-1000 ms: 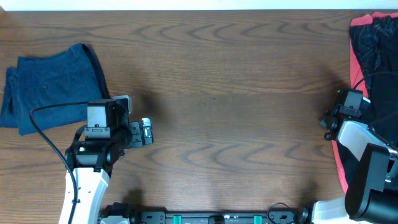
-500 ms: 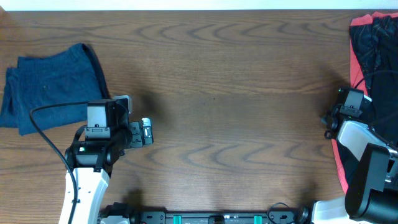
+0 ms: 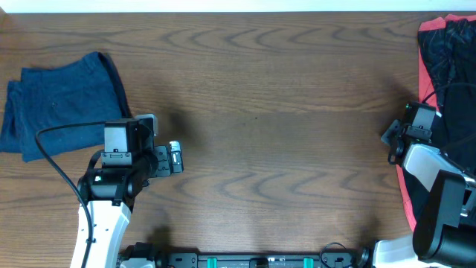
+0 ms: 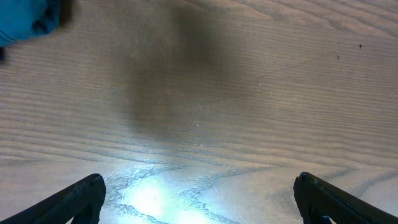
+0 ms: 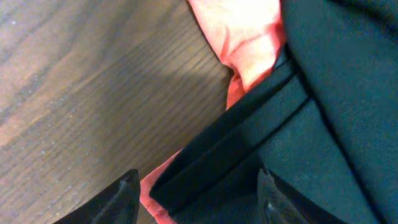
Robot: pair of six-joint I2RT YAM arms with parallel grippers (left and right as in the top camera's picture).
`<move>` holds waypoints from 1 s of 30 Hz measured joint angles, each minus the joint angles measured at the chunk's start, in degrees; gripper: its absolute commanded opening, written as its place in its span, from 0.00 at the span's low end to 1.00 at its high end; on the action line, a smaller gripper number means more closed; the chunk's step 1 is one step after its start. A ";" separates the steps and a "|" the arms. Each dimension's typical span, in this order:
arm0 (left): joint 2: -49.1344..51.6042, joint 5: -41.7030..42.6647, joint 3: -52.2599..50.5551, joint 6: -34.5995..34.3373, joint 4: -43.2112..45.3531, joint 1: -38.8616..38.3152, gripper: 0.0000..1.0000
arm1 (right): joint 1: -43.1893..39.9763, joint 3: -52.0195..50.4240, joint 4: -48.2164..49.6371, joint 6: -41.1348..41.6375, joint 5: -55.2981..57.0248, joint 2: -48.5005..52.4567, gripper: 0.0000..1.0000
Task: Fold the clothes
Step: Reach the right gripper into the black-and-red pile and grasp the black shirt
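The black-and-red garment (image 3: pixel 446 59) lies at my far right, on the right edge of the table (image 3: pixel 282 112), and part of it runs out of the overhead view. Its long axis runs from the far edge of the table toward my side. The black cloth lies uppermost, with red showing along its left border and at the far corner. In the right wrist view, a folded black edge (image 5: pixel 242 140) crosses on a slant with a red layer (image 5: pixel 249 37) under it, and bare wood fills the upper left.

My right fingers (image 3: pixel 388 145) stand at the garment's left border, about midway along it. They are spread apart, and the black edge lies in the gap between the two tips. I cannot tell whether either tip touches the cloth; they grip nothing.

The blue garment (image 3: pixel 59 100) sits well apart from this, at the far left of the table. It is bunched into a rough block whose longer side runs left to right, with a darker edge on its right.

My left fingers (image 3: pixel 175 157) are near its lower right corner, over bare wood, pointing right. They are wide open and hold nothing. In the left wrist view, a scrap of blue shows in the top left corner.

The table is dark brown wood with a wavy grain. A bright glare lies on it below the left wrist. A pale strip runs along its far edge.
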 measured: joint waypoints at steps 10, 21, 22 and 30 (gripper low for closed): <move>0.00 0.00 0.00 0.00 0.00 0.00 0.98 | 0.00 0.00 -0.61 0.55 -0.04 1.09 0.50; 0.00 0.00 0.00 0.00 0.00 0.00 0.98 | 0.00 0.00 -0.63 0.61 0.61 1.09 0.07; 0.00 0.00 0.00 0.00 0.00 0.00 0.98 | 0.00 0.00 -0.63 0.55 0.76 1.07 0.03; 0.00 0.00 0.00 0.00 -0.02 0.00 0.98 | 0.00 0.00 -1.11 0.72 1.22 0.13 0.01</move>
